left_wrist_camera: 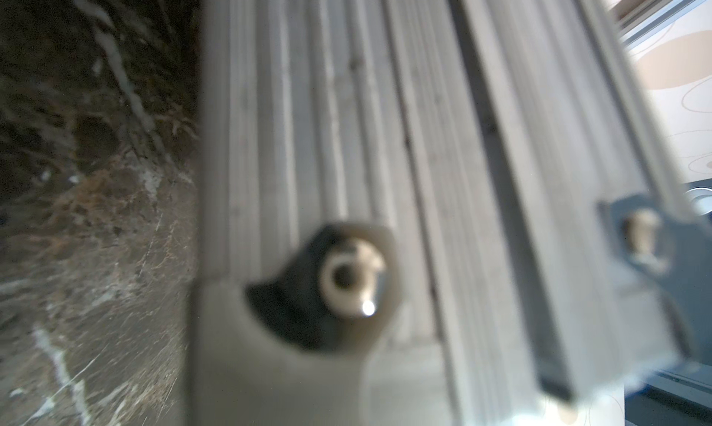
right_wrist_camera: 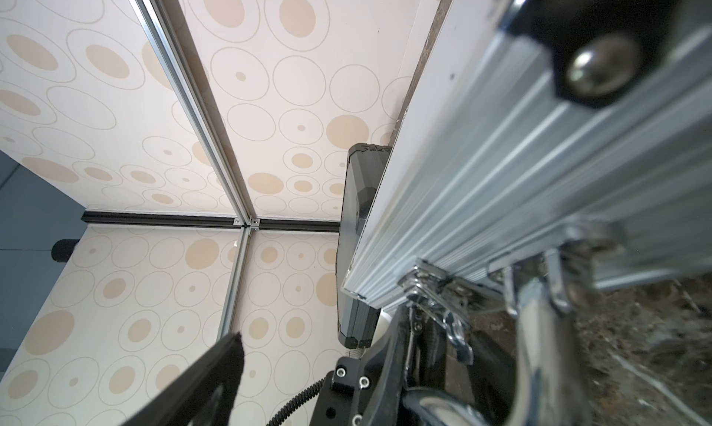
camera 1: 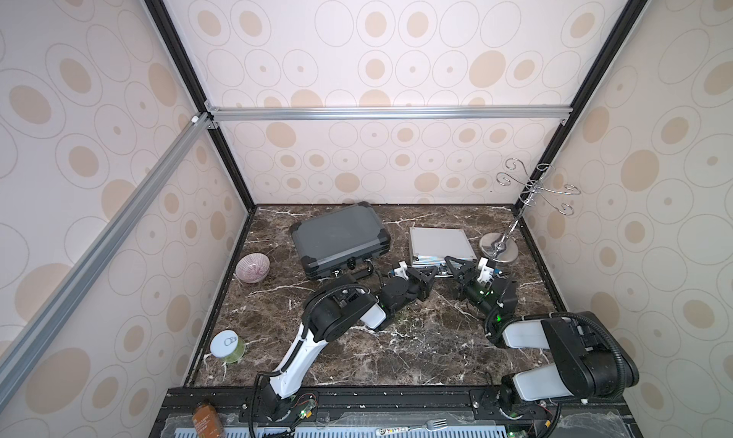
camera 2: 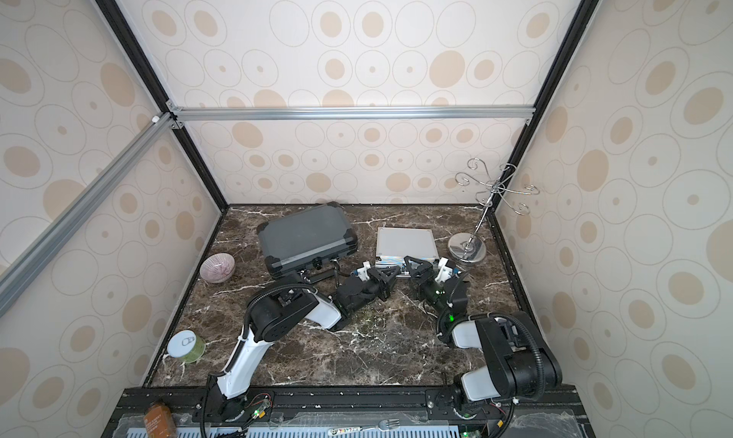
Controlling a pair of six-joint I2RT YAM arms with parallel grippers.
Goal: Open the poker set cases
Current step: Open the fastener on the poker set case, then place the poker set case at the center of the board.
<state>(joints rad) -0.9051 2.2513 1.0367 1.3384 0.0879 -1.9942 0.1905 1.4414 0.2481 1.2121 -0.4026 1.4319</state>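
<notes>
Both poker set cases lie flat with lids down on the marble table (camera 1: 357, 352). The larger dark grey case (camera 1: 341, 238) (camera 2: 307, 234) sits at the back left. The smaller ribbed silver case (camera 1: 440, 242) (camera 2: 405, 241) sits to its right. My left gripper (camera 1: 430, 275) (camera 2: 390, 275) is open, its tip at the silver case's front side; the left wrist view shows that ribbed side (left_wrist_camera: 346, 135) blurred and very close. My right gripper (camera 1: 460, 268) (camera 2: 416, 266) stands open at the same front side. The right wrist view shows one black finger (right_wrist_camera: 208, 378), a chrome latch (right_wrist_camera: 435, 289) and the chrome handle (right_wrist_camera: 539, 347).
A pink bowl (camera 1: 252, 267) sits left of the dark case. A white-lidded jar (camera 1: 228, 345) stands at the front left. A chrome hook stand (camera 1: 499, 249) is close to the silver case's right side. A brown bottle (camera 1: 206, 418) and a fork (camera 1: 432, 424) lie on the front rail.
</notes>
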